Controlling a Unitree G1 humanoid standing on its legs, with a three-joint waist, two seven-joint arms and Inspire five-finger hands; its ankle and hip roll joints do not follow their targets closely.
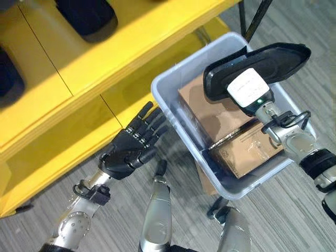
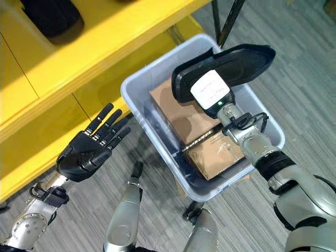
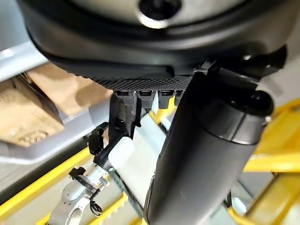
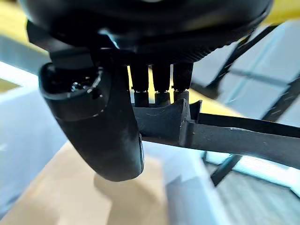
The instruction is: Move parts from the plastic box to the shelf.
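A grey plastic box (image 1: pixel 182 137) stands on a cardboard carton beside the yellow shelf (image 1: pixel 105 58). Two cardboard cartons (image 1: pixel 252 152) lie inside the box. My right hand (image 1: pixel 249 89) hovers over the box, shut on the edge of a flat black part (image 1: pixel 278 60) that tilts up above the far rim. In the right wrist view the thumb (image 4: pixel 103 136) and fingers pinch that part (image 4: pixel 234 138). To the left of the box my left hand (image 1: pixel 131 144) is open with straight fingers, palm up, in front of the lower shelf board, holding nothing.
Dark parts (image 1: pixel 86 16) lie on the upper shelf board, another (image 1: pixel 8 79) at the far left. A black stand leg (image 1: pixel 257 18) rises behind the box. Grey plank floor (image 1: pixel 294 220) spreads to the right.
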